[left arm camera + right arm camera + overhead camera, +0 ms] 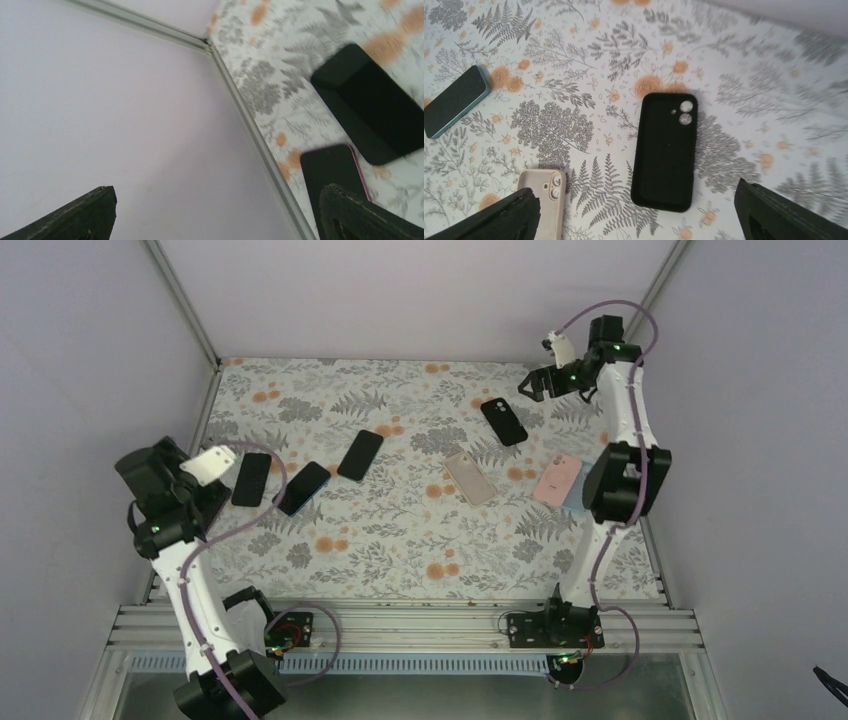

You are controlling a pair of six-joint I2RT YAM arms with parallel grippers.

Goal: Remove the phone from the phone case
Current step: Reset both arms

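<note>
left end effector (215,215) and right end effector (639,220) both open, empty; empty black phone (664,150) case lies open side up on the table (574,50) under the right one, likely light, shell soft and grippy.

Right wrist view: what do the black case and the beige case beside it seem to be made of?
Black case: probably silicone or soft rubbery plastic; matte, no glare, rounded corners. Beige case: likely a similar soft plastic, smooth with a faint sheen; only partly in view, so less certain.
</note>
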